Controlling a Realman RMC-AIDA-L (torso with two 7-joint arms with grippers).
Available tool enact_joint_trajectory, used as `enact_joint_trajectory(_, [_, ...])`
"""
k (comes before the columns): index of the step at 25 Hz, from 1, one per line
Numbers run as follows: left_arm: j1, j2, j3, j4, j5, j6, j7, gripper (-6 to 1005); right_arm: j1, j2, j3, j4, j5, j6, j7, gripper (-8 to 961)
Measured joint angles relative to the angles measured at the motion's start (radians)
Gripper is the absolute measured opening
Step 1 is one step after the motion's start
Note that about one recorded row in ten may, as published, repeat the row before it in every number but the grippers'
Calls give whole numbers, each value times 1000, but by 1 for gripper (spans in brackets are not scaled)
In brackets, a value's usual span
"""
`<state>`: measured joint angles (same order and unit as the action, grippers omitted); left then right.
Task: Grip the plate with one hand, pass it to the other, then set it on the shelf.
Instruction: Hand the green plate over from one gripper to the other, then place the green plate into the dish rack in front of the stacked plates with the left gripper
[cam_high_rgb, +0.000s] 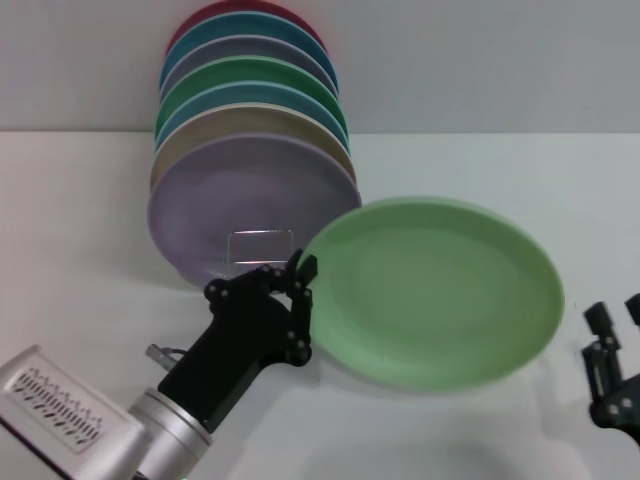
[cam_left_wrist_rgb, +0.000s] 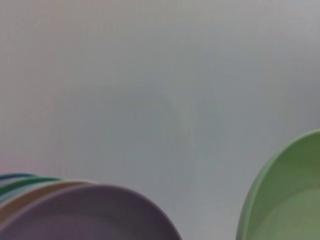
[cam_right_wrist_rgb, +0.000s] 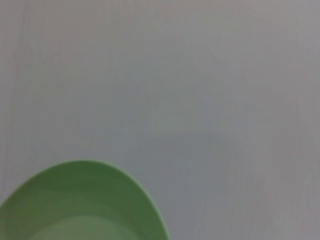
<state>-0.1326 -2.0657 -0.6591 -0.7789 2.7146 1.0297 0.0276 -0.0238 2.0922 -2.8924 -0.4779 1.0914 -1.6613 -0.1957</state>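
Your left claw (cam_high_rgb: 303, 290) is pinching the mint plate (cam_high_rgb: 432, 290) at its near-left rim, fingers pressed onto the lip. The plate juts out to that claw's right, tilted, apparently lifted off the white table (cam_high_rgb: 80, 260). Just behind the claw stands the rack of upright plates (cam_high_rgb: 250, 150), the lilac plate (cam_high_rgb: 240, 190) foremost and close to the held rim.

Your right claw (cam_high_rgb: 618, 325) is moving just off the plate's far right edge — fingers spread, touching nothing.

Expect a stiff, light, smooth-matte dish that looks breakable; held at one edge, it will want to pivot. Carry it by the shallow rim in the left claw — squarely into the rack, before the left lets go.
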Motion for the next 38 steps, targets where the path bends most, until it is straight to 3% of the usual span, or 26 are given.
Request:
enact_joint_trajectory(8, [24, 3, -21, 0, -1, 90, 0, 41, 10, 0, 6, 113, 5, -53, 174, 346])
enact_joint_trajectory(14, [30, -2, -97, 5, -1, 175, 0, 42, 33, -1, 13, 179, 9, -8, 232, 347])
enact_joint_trajectory(24, [8, -2, -253, 46, 0, 253, 10, 39, 51, -4, 14, 192, 11, 40, 235, 347])
enact_joint_trajectory(32, [0, 1, -293, 84, 10, 263, 22, 39, 58, -5, 20, 195, 12, 62, 240, 347])
enact_joint_trajectory(38, [-26, -1, -287, 176, 11, 301, 65, 40, 56, -5, 34, 196, 12, 63, 241, 346])
